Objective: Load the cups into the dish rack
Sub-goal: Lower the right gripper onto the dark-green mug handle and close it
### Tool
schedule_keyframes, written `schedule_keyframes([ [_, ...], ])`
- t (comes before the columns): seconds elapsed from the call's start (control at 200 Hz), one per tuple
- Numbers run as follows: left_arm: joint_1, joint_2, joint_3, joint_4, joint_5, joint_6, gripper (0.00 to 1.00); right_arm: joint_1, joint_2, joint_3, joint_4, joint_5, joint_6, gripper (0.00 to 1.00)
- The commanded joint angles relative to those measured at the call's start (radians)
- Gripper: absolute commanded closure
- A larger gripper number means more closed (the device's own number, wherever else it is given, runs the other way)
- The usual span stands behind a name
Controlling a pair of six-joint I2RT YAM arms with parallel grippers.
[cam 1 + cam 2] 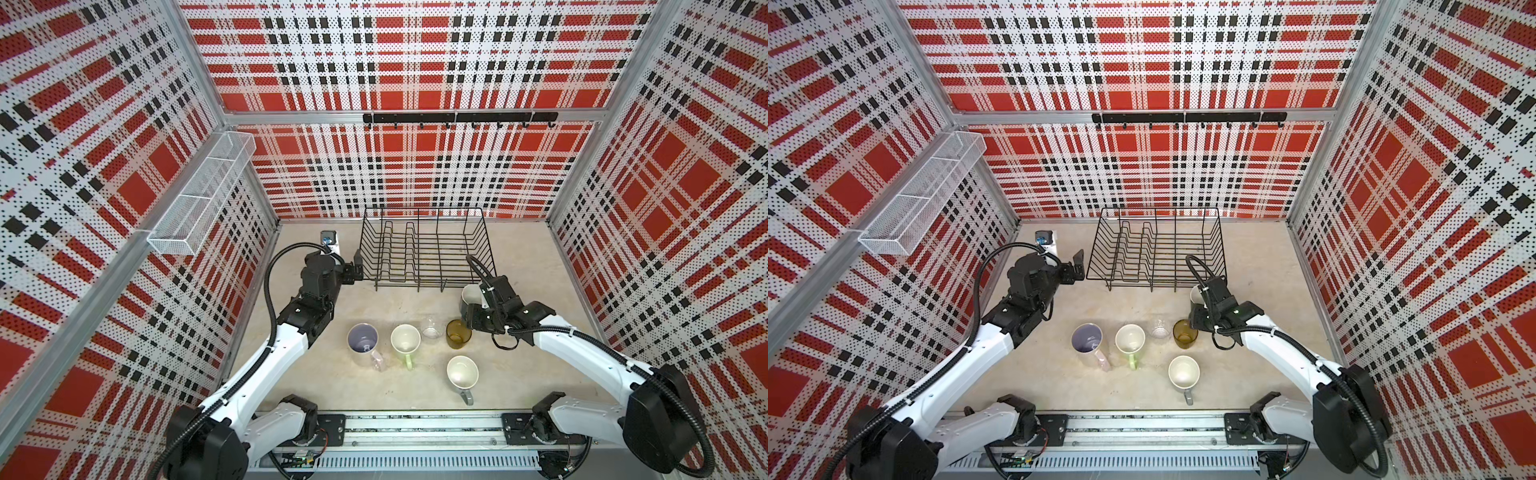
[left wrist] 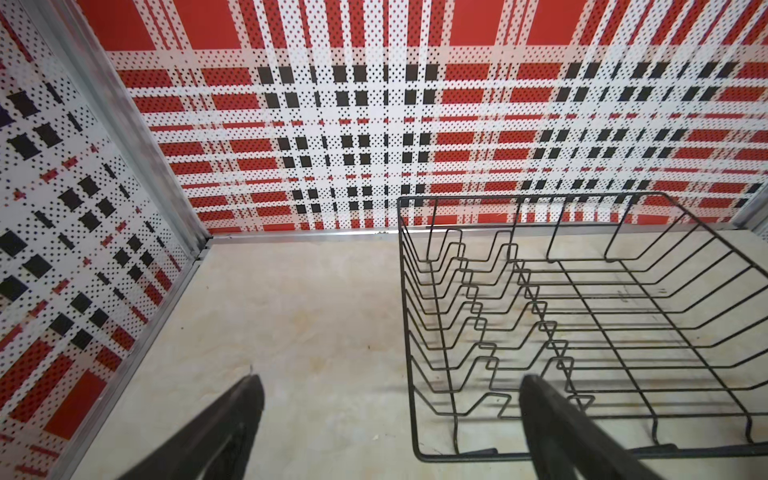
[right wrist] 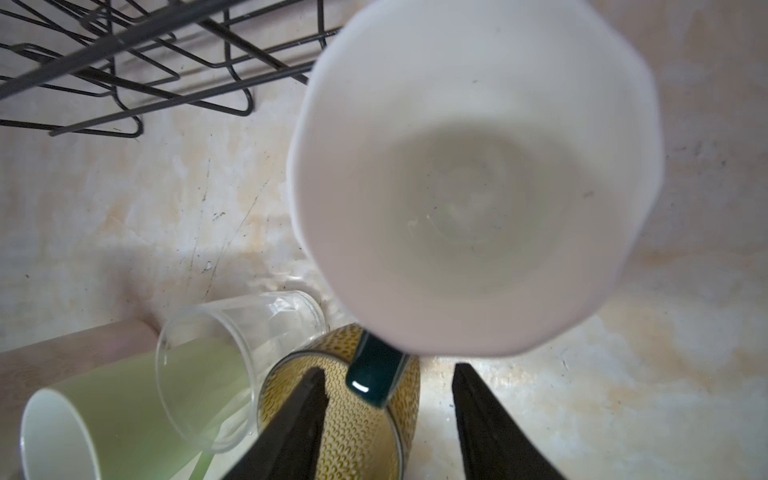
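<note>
While the right tool (image 3: 388, 368) stands partly open with its fingers on either side of the dark teal mug's (image 3: 473, 174) handle (image 3: 374, 374), a gap on each side, that mug is upright just outside the dish rack's (image 1: 424, 253) near right corner. The left tool (image 2: 390, 380) is spread wide, holding nothing, at the rack's near left corner; contact cannot be told. The pale pink mug (image 1: 363, 343), light green mug (image 1: 405, 338), clear glass (image 1: 431, 328), amber tumbler (image 1: 458, 333) and grey mug (image 1: 462, 372) stand on the bench (image 1: 395, 303).

Perforated plaid walls (image 1: 415, 62) of red, white and black enclose a mottled beige tabletop (image 1: 415, 307), with a black hook rail (image 1: 460, 117) on the back wall and a white mesh basket (image 1: 203, 195) left of that rail.
</note>
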Motion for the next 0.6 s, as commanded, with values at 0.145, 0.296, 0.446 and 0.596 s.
schedule_keyframes([
  [0.145,-0.004,0.007,0.04,-0.019,-0.031,0.005,0.02,0.008,0.055,0.042,0.033,0.13,0.001,0.53],
  [0.296,-0.004,0.026,0.053,-0.021,-0.013,0.0,0.02,0.008,0.094,0.054,0.027,0.152,0.008,0.56],
  [0.446,-0.013,0.037,0.073,-0.043,-0.011,-0.012,0.02,0.008,0.094,0.067,-0.003,0.206,-0.011,0.6],
  [0.596,-0.024,0.045,0.072,-0.04,-0.004,-0.021,0.02,-0.003,0.081,0.057,-0.016,0.246,-0.055,0.65],
])
